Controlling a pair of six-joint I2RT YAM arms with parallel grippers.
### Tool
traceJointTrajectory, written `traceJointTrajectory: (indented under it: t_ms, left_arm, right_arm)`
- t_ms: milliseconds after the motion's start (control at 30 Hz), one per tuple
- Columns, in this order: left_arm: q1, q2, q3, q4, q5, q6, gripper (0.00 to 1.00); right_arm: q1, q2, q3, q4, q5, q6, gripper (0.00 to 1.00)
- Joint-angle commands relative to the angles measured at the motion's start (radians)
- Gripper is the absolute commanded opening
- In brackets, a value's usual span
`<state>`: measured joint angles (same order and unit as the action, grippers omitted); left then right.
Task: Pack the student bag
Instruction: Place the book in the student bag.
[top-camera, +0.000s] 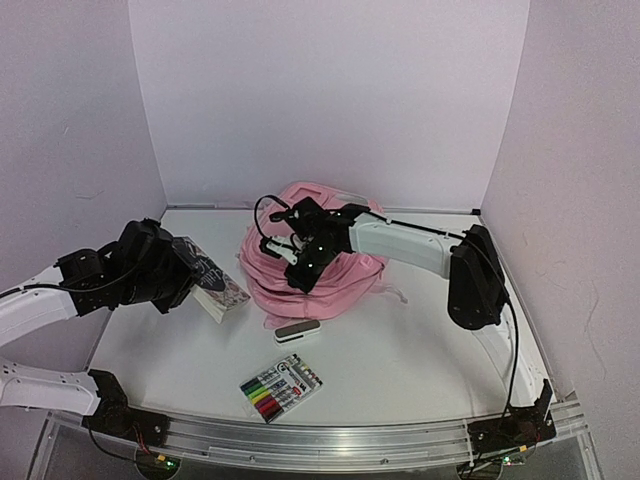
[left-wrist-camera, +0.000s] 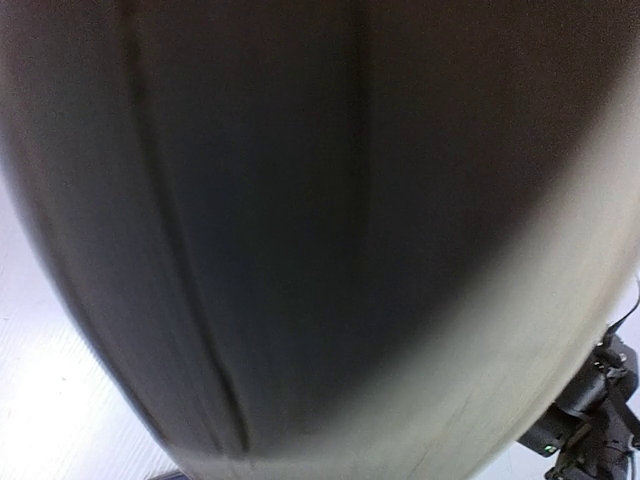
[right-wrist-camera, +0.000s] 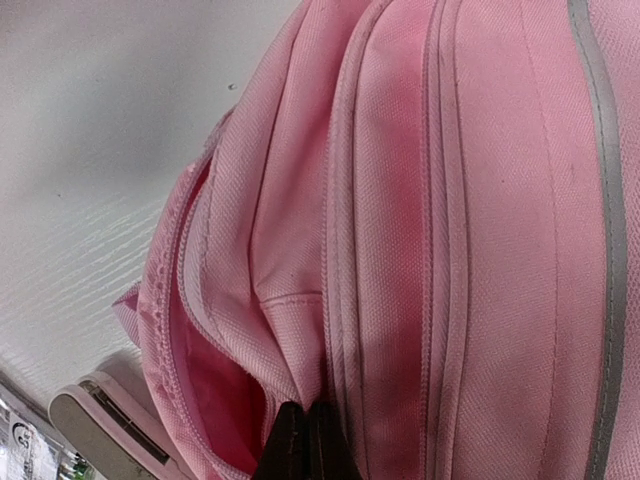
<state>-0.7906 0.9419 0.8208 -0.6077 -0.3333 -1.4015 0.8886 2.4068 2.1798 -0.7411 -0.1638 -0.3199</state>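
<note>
Two claws are gripping: left claw (top-camera: 188, 268) is clamping a book (top-camera: 222, 292) at the table's (top-camera: 400, 350) left; right claw (right-wrist-camera: 305, 442) is pinching the bag (top-camera: 320, 295), lying centre, toward the far side.

Right tool (right-wrist-camera: 305, 445) closed, arm stretched left; left tool (top-camera: 193, 267) narrowly parted.

White table (top-camera: 420, 340) enclosed by plain white walls (top-camera: 330, 90)
</note>
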Motion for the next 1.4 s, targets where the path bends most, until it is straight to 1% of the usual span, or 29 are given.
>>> traceJointTrajectory:
  t_ms: [0,167,333,433,567,667,833,967,1167,1300,1367]
  left_arm:
    - [0.002,0.023,0.013,0.175,0.026,0.046,0.00]
    - [0.002,0.080,-0.011,0.364,0.122,0.101,0.00]
    - [0.002,0.123,-0.081,0.583,0.161,0.073,0.00]
    - [0.001,0.181,-0.085,0.703,0.160,0.084,0.00]
    - [0.013,0.315,-0.031,0.821,0.199,0.100,0.00]
    - [0.031,0.432,-0.004,0.916,0.214,0.060,0.00]
    - [0.076,0.582,0.016,1.123,0.217,-0.008,0.00]
    - [0.111,0.718,0.128,1.180,0.245,-0.005,0.00]
    - [0.129,0.947,0.249,1.228,0.305,-0.109,0.00]
    - [0.127,1.036,0.288,1.263,0.358,-0.192,0.00]
    - [0.120,1.052,0.295,1.237,0.358,-0.217,0.00]
  right_arm:
    - [-0.010,-0.078,0.094,0.001,-0.029,0.044,0.00]
    - [-0.044,-0.118,0.201,0.010,-0.122,0.146,0.00]
    - [-0.116,-0.147,0.297,0.053,-0.246,0.292,0.00]
    - [-0.146,-0.181,0.292,0.116,-0.297,0.365,0.00]
    - [-0.155,-0.214,0.273,0.169,-0.367,0.402,0.00]
    - [-0.155,-0.221,0.266,0.196,-0.406,0.434,0.00]
    - [-0.155,-0.235,0.238,0.218,-0.433,0.456,0.00]
    - [-0.155,-0.260,0.194,0.229,-0.453,0.458,0.00]
    - [-0.155,-0.288,0.146,0.243,-0.472,0.460,0.00]
    - [-0.155,-0.303,0.126,0.248,-0.478,0.458,0.00]
    - [-0.155,-0.306,0.117,0.249,-0.482,0.459,0.00]
